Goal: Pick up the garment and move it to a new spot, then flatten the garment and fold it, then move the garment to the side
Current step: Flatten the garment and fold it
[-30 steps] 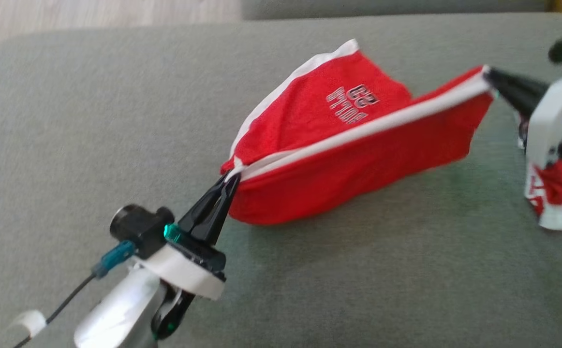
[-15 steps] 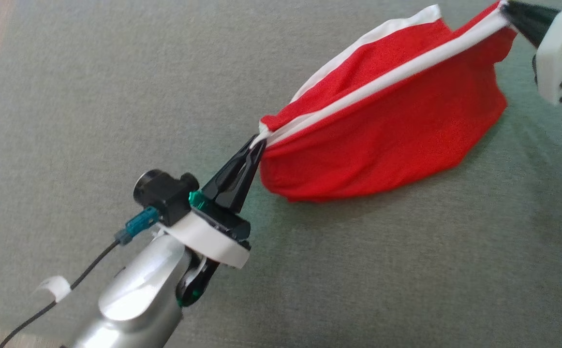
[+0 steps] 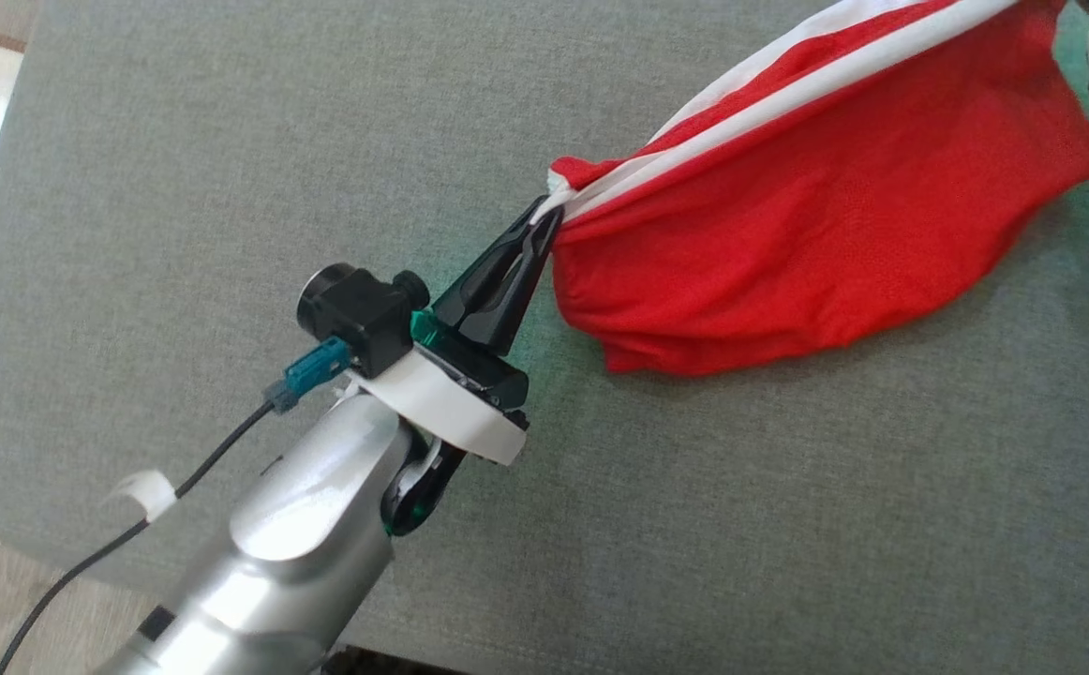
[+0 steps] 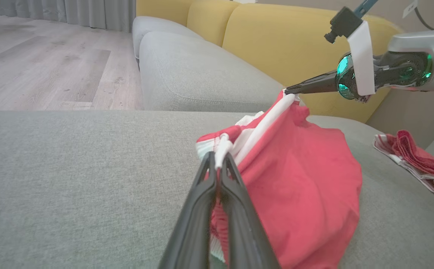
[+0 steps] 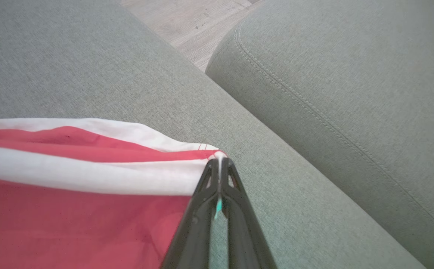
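surface: broad grey cushion (image 3: 226, 141), fine woven cloth, flat on top, with a rounded corner at the lower left of the head view. a second cushion (image 5: 351, 93) of the same grey lies just beside it, a stitched seam running along its edge and a narrow gap between the two. behind them a yellow sofa back (image 4: 262, 41).

room: pale wood-plank floor (image 4: 45, 67) beyond the cushions, grey curtains (image 4: 71, 13) at the far edge.

garment (image 3: 816, 225): red with a white band, strung above the grey cushion between both arms. the band is pulled taut; the red body sags below it, its lowest fold down at the cushion cloth.

left gripper (image 3: 544, 208): fingers pressed together, pinching one end of the white band.

right gripper (image 4: 287, 89): fingers together too, clamped on the other end of the band.

a red-and-white cloth (image 4: 418, 160) lies crumpled on the grey surface, well apart from the garment, past the right arm.
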Available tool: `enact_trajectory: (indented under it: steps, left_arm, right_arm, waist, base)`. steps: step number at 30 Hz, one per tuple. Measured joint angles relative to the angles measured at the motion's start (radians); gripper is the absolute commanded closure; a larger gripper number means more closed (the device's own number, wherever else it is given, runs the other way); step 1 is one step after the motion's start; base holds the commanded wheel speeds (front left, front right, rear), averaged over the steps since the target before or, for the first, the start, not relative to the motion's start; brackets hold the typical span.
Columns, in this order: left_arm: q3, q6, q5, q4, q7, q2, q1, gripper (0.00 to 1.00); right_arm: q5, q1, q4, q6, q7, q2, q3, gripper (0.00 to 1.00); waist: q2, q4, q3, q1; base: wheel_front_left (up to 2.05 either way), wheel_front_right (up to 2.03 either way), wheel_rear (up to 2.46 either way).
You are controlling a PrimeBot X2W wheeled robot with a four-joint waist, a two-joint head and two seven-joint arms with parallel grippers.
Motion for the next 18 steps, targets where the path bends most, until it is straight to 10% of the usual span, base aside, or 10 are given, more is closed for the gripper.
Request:
enact_trajectory:
  steps: [11, 12, 13, 14, 18]
  left_arm:
    - [-0.007, 0.000, -0.016, 0.037, 0.000, -0.020, -0.034, 1.00]
    - [-0.005, 0.000, -0.017, 0.042, 0.000, -0.021, -0.036, 1.00]
    - [-0.004, 0.000, -0.017, 0.047, 0.000, -0.023, -0.037, 0.73]
    - [-0.003, 0.000, -0.017, 0.055, 0.000, -0.025, -0.037, 0.00]
    - [0.028, 0.000, -0.017, 0.075, 0.000, -0.027, -0.036, 0.00]
  right_arm:
    - [0.000, -0.023, 0.023, 0.000, -0.011, 0.013, 0.018, 1.00]
    - [0.000, -0.024, 0.026, 0.000, -0.012, 0.015, 0.018, 0.38]
    - [0.000, -0.024, 0.032, 0.000, -0.016, 0.018, 0.019, 0.00]
    - [0.000, -0.024, 0.039, 0.000, -0.019, 0.022, 0.020, 0.00]
    - [0.000, -0.024, 0.052, 0.000, -0.027, 0.031, 0.020, 0.00]
  waist:
    - [0.0000, 0.016, 0.029, -0.0002]
    - [0.0000, 0.018, 0.030, -0.0001]
    - [0.0000, 0.019, 0.031, -0.0001]
    - [0.0000, 0.020, 0.030, -0.0001]
    - [0.0000, 0.011, 0.023, -0.0001]
  base:
    - [0.00, 0.00, 0.00]
    - [0.00, 0.00, 0.00]
    - [0.00, 0.00, 0.00]
    - [0.00, 0.00, 0.00]
    - [0.00, 0.00, 0.00]
